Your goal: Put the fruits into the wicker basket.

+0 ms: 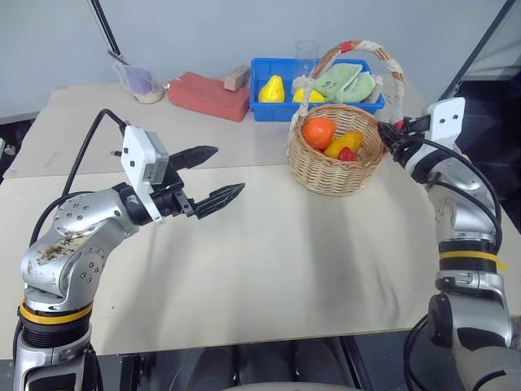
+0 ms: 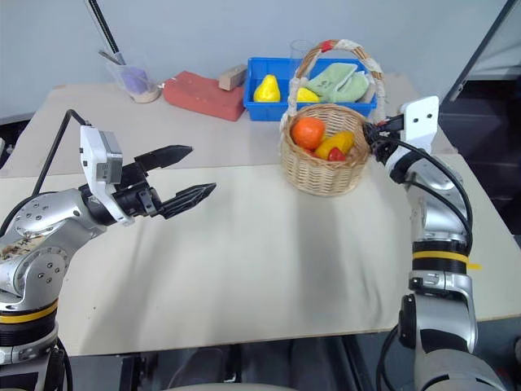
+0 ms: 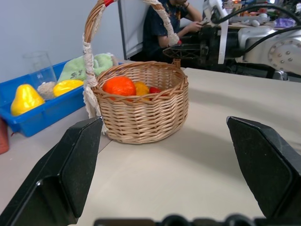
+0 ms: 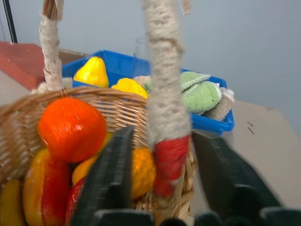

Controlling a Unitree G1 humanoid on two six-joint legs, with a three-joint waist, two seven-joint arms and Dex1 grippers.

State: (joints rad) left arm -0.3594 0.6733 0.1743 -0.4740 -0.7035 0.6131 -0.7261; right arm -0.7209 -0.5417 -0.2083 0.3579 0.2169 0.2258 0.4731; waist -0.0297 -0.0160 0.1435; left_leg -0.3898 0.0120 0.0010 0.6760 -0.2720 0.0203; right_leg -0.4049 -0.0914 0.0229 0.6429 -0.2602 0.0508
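The wicker basket (image 1: pixel 330 175) stands on the table toward the back right, its taped handle arching above it. Inside lie several fruits: a round orange one (image 1: pixel 318 133), a red and yellow one, and other yellow, orange and red ones. My right gripper (image 1: pixel 389 134) is at the basket's right rim. In the right wrist view its fingers (image 4: pixel 113 174) stand open on either side of the handle's red-taped foot (image 4: pixel 168 162), with a small gap on each side. My left gripper (image 1: pixel 229 169) hovers open over the table to the basket's left, with nothing between its fingers.
Behind the basket a blue tray (image 1: pixel 273 112) holds yellow fruits, a green cloth and a glass. A red block (image 1: pixel 207 95) and a plastic cup (image 1: pixel 140 81) sit at the back left. A person (image 3: pixel 169 19) sits beyond the table.
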